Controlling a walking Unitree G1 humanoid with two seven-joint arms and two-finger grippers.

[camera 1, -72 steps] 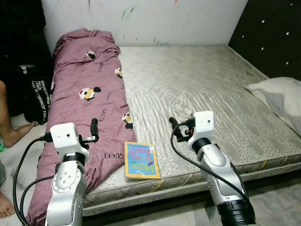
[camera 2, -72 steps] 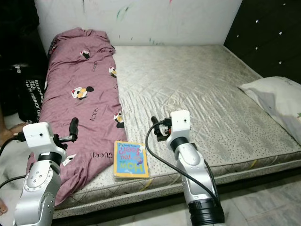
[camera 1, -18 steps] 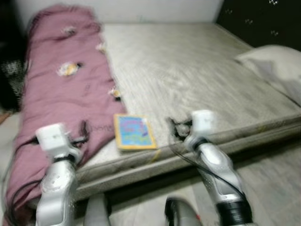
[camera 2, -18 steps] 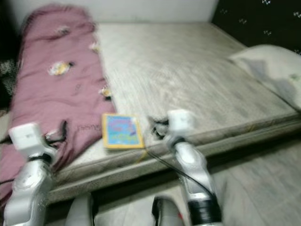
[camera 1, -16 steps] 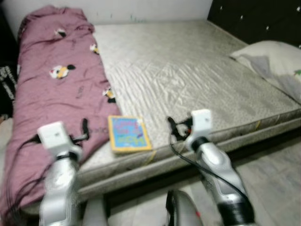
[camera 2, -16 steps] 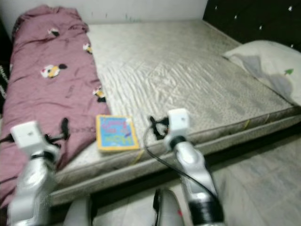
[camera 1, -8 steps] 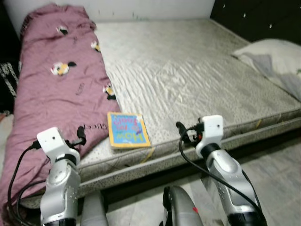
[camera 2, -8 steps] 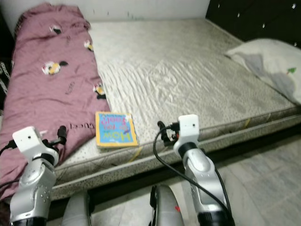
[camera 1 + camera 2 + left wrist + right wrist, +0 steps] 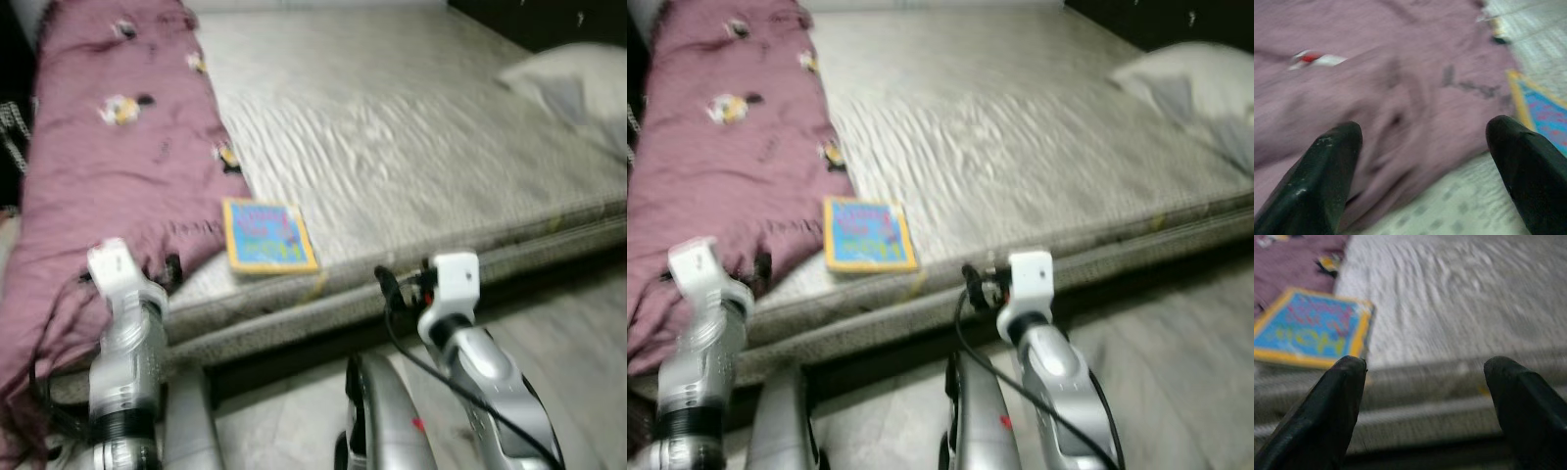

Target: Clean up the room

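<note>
Looking down, head views: a bare grey mattress [image 9: 411, 147] with a little motion blur.
Blanket, head views: a mauve blanket [image 9: 108, 166] with cartoon prints lies along the mattress's left side and droops over the near edge.
Book, head views: a blue book with a yellow border [image 9: 266, 235] lies flat near the mattress's front edge, just beside the blanket's right edge.
Pillow, head views: a pale pillow [image 9: 578, 78] sits at the far right of the mattress.
Left hand, head views: the left hand [image 9: 172, 271] is raised at the near left edge of the bed, against the hanging blanket.
Right hand, head views: the right hand [image 9: 385, 285] is raised in front of the mattress's front edge, to the right of the book and apart from it.
Floor, head views: pale tiled floor [image 9: 568, 323] runs in front of the bed.
Left wrist view: two black fingers [image 9: 1322, 176] stand wide apart with nothing between them; beyond them is rumpled blanket [image 9: 1376, 88], with a corner of the book [image 9: 1542, 112] to one side.
Right wrist view: both black fingers [image 9: 1337, 406] are spread wide and grip nothing; past them lie the mattress's edge [image 9: 1440, 396] and the book [image 9: 1312, 328], blurred.
</note>
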